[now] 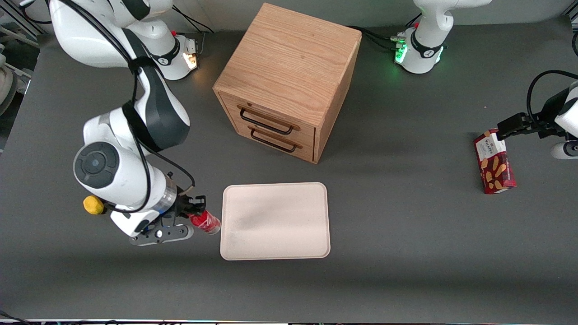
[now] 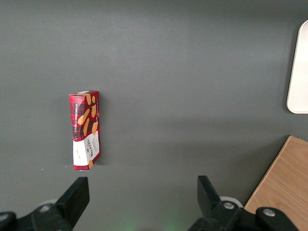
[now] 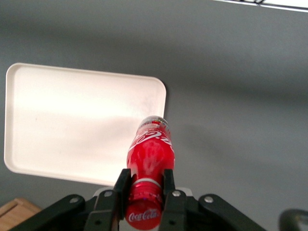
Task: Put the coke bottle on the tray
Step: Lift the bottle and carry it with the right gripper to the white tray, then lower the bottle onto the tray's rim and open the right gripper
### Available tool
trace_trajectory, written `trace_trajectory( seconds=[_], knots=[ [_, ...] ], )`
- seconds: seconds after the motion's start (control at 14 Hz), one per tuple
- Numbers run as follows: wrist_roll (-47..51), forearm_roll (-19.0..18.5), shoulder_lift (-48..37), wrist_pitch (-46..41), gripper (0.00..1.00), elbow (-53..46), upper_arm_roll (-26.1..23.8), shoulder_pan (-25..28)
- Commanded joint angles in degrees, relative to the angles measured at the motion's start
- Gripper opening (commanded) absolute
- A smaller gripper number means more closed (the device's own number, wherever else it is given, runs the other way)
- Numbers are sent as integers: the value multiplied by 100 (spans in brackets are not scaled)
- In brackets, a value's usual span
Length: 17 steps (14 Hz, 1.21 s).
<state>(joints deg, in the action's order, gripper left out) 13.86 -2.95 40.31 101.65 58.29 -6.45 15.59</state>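
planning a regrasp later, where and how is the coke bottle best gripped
By the narrow neck just under the cap, coming from above, as the tool does now: its fingers close on that slim part of the coke bottle, held beside the tray. The wider body looks harder to span.

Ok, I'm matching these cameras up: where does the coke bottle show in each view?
Front view: the coke bottle is in the claw, beside the tray's edge toward the working arm's end.
Right wrist view: coke bottle gripped at its neck by the claw, its base over the tray rim.
Left wrist view: not in it.
Shared landmark: the tray.
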Motion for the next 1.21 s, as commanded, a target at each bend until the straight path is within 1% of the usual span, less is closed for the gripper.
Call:
trace_trajectory(
  seconds=[0.0, 0.14, 0.36, 0.79, 0.86, 0.93, 1.0, 1.07, 1.14],
  knots=[
    [-138, -74, 503, 433, 0, -362, -40, 32],
    [-120, -74, 731, 750, 0, -353, -49, 76],
    [-111, -74, 917, 988, 0, -309, -49, 111],
    [-32, -57, 1005, 1041, 0, -169, -49, 138],
    [-32, -48, 1005, 1207, 0, -90, -49, 120],
    [-24, -39, 1005, 1339, 5, -3, -49, 120],
    [-23, -48, 1005, 1471, 27, 42, -49, 120],
    [-23, -30, 1005, 1577, 83, 51, -49, 120],
    [3, -39, 1005, 1665, 100, 69, -49, 120]
  ],
)
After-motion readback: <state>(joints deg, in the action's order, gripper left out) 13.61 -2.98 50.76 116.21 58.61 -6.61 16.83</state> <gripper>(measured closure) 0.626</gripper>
